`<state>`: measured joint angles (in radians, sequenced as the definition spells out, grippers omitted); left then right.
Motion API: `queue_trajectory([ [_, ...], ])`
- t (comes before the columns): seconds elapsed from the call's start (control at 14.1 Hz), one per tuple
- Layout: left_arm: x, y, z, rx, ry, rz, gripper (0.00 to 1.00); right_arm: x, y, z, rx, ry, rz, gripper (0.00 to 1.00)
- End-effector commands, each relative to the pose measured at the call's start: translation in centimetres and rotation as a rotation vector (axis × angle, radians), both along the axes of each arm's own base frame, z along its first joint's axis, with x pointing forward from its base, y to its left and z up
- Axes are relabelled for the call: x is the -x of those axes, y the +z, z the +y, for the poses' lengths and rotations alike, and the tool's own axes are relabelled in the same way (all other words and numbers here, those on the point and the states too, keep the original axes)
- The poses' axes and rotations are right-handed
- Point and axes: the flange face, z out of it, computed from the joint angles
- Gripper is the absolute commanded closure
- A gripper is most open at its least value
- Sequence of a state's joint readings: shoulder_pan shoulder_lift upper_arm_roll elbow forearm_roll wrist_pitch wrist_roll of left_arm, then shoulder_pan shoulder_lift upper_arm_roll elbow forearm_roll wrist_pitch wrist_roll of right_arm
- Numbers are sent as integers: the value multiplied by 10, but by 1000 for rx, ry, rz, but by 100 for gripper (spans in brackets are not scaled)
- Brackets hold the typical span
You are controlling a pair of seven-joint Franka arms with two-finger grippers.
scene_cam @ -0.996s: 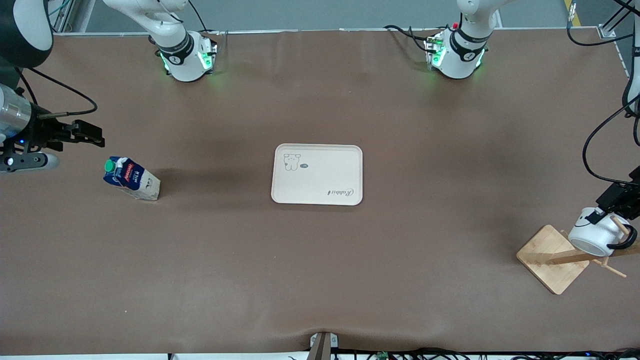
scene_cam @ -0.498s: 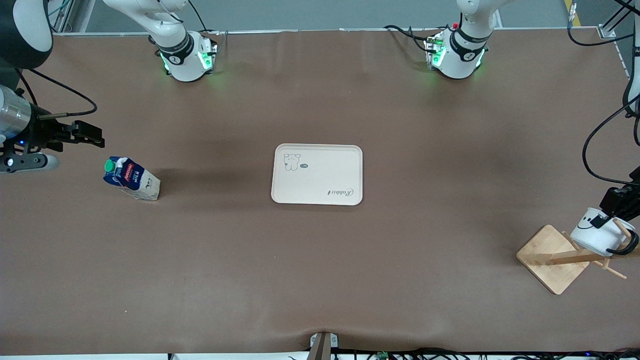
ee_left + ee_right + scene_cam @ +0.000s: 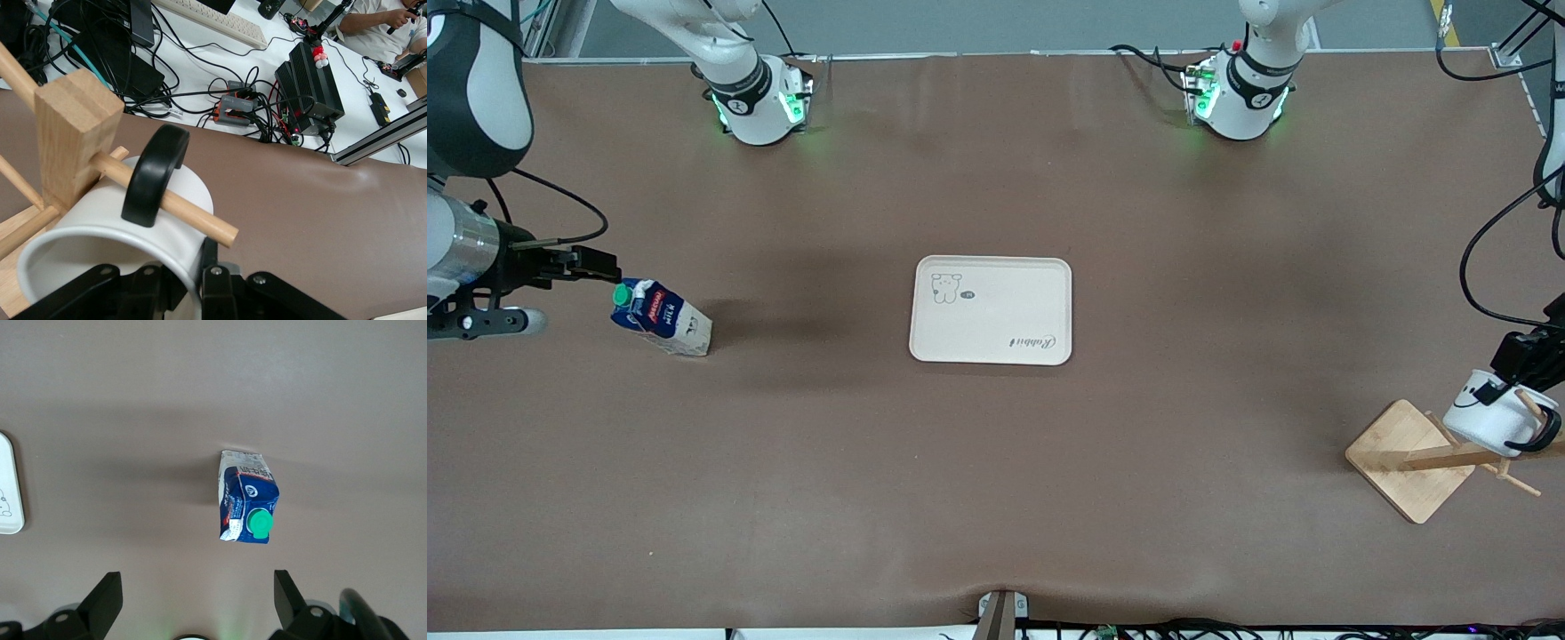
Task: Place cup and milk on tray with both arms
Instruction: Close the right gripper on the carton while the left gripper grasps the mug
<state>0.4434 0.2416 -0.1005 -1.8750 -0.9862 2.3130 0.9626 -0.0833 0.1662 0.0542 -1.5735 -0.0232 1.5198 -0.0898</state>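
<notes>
The milk [image 3: 660, 317] stands on the table toward the right arm's end; it also shows in the right wrist view [image 3: 247, 497], green cap up. My right gripper [image 3: 598, 265] hangs open beside the cap, its fingers spread wide in the right wrist view [image 3: 197, 600], empty. The cup [image 3: 1489, 413] hangs by its black handle [image 3: 155, 173] on a peg of the wooden rack. My left gripper [image 3: 1510, 375] is shut on the cup's rim [image 3: 193, 280]. The cream tray [image 3: 991, 310] lies empty at the table's middle.
The wooden rack's square base [image 3: 1409, 460] sits near the left arm's end, its post [image 3: 75, 130] and pegs beside the cup. The tray's edge shows in the right wrist view [image 3: 9, 487]. Cables lie past the table's edge.
My right gripper has come down and closer to the milk's cap. My left gripper has closed on the cup, which has hardly moved on its peg.
</notes>
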Motion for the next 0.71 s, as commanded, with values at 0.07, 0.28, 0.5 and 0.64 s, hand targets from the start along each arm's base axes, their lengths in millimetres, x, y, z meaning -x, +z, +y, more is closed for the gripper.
queue_trajectory([
  [0.07, 17, 8, -11, 37, -8, 19, 100, -12, -23, -23, -28, -47, 30, 0],
  [0.28, 25, 9, -12, 68, -28, 41, 100, -23, -48, -41, -23, -95, 30, 0],
  [0.5, 36, 27, -12, 40, -9, 119, 100, -30, -58, -49, -26, -110, 34, 0],
  [0.64, 42, 44, -19, 49, 16, 194, 100, -29, -58, -51, -30, -117, 39, 0],
])
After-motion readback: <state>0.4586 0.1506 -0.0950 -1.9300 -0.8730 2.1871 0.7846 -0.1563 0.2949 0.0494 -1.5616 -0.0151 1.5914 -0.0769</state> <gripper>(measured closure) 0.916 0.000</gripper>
